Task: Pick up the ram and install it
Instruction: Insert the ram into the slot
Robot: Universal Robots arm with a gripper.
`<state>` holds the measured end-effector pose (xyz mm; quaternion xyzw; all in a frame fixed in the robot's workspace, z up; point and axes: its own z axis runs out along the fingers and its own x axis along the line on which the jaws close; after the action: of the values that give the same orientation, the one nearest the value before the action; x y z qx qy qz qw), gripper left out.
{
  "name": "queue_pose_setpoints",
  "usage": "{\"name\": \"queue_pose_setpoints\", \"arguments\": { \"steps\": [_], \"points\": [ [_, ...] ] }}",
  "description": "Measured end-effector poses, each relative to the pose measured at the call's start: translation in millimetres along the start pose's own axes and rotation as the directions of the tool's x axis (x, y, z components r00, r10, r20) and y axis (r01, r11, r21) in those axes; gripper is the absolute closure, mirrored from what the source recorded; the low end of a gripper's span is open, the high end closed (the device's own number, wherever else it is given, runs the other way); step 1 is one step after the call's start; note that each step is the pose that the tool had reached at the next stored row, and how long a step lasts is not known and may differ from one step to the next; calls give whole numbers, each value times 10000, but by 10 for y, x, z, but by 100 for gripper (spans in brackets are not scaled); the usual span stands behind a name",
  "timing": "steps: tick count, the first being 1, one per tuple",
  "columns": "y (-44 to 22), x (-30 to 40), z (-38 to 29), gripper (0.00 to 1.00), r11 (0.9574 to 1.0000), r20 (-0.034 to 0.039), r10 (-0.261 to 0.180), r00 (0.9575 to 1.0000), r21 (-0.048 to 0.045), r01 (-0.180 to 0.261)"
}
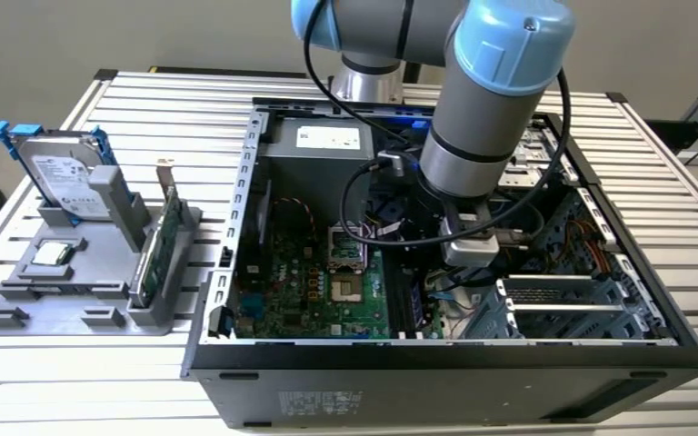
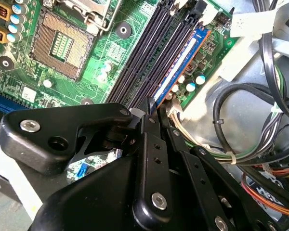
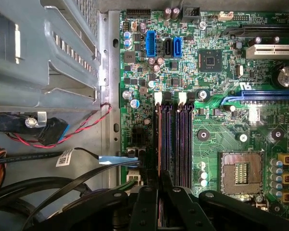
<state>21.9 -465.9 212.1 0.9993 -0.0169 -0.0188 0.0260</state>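
Arm reaches down into open computer case (image 1: 446, 359) on slatted table (image 1: 106, 100). Gripper (image 2: 153, 114) low over motherboard (image 2: 86, 62), at memory slots (image 2: 149, 57). Ram (image 2: 180, 62) stands on edge in outermost slot, blue label showing; in second wrist view it runs from fingertips toward 1 o'clock. Fingers (image 2: 149, 107) close together, pinched on ram's near end. Empty processor socket (image 2: 62, 45) at 10 o'clock from gripper. In exterior view, holder (image 1: 76, 300) at 9 o'clock from case carries hard drive (image 1: 64, 177) and green card (image 1: 161, 241).
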Motion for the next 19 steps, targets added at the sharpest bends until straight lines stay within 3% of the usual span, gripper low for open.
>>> {"name": "queue_pose_setpoints", "arguments": {
  "steps": [3,4,13,15,19],
  "points": [
    [-1,0,2,100,10000,0,0,10000,3,0],
    [-1,0,3,0,10000,-2,0,10000,5,0],
    [0,0,2,0,10000,0,0,10000,0,0],
    [2,-1,-49,0,10000,-2,-2,10000,2,2],
    [12,-8,-230,0,10000,2,1,10000,1,-1]
  ]
}}
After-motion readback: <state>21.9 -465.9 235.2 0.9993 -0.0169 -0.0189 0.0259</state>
